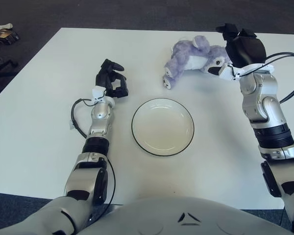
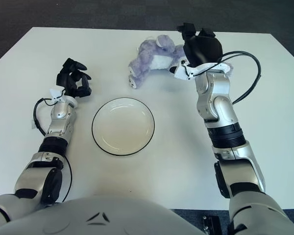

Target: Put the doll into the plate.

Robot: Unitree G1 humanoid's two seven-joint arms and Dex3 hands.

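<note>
— So where is the soft purple plush doll (image 1: 198, 59)?
— Under the right hand (image 1: 237, 46); whether its fingers grip, I cannot tell. Likely light, squashy; grasp its body.
— Left hand (image 1: 111, 81)?
— Curled, empty, beside the round white plate (image 1: 162, 127).

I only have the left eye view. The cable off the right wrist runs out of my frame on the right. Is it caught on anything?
Observer: No. The right eye view shows the whole cable: one free loop over the table, back to the forearm.
Operator: Is the right hand on the doll?
Observer: From here the right hand covers the head of the doll; contact I cannot tell.
Operator: The left hand shows left of the plate. Anything near the right elbow?
Observer: Only a small dark object below the table's near edge.
</note>
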